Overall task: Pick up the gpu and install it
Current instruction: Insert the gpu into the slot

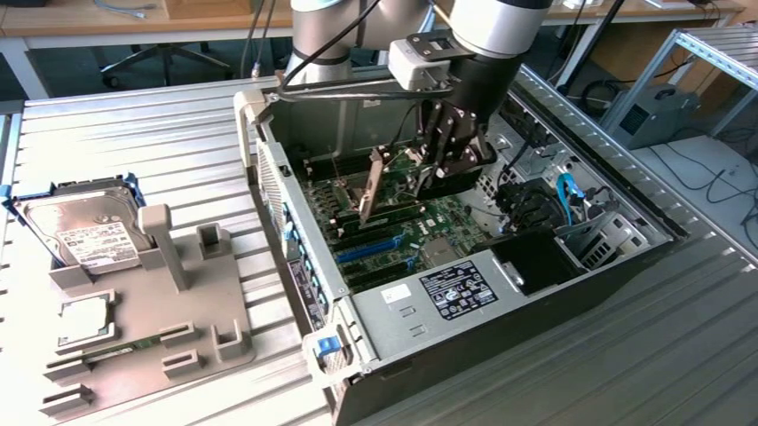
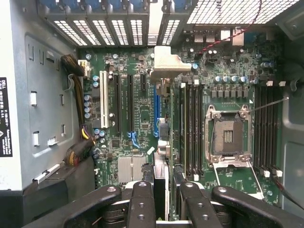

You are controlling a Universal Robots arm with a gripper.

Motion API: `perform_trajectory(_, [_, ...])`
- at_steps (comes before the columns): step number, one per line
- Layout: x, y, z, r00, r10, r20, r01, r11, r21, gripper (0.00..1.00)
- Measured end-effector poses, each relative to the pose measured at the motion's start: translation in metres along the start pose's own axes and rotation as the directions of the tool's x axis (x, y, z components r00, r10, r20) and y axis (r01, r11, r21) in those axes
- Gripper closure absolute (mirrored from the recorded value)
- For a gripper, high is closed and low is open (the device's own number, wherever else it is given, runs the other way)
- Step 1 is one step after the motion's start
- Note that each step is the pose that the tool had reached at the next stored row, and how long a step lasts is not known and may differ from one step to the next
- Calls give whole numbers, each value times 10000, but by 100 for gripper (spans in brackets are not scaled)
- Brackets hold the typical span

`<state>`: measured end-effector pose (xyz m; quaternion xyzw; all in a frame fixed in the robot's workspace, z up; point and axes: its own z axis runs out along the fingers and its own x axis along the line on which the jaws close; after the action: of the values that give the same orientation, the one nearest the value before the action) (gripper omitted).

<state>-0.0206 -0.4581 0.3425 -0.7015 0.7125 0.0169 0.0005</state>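
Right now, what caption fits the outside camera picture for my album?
Robot claw holds the gpu upright over the motherboard inside the open computer case.

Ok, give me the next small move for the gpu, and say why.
Probably ease it a little toward the case's rear slots. The gripper holds the gpu upright over the motherboard, bracket toward the case's rear slots, and the blue slot shows bare right beside the card's edge, so it looks unseated.
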Motion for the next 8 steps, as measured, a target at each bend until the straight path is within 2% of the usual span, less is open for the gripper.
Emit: perform_trajectory(8, [26, 96, 43, 10000, 0, 1, 0, 10000, 1, 74])
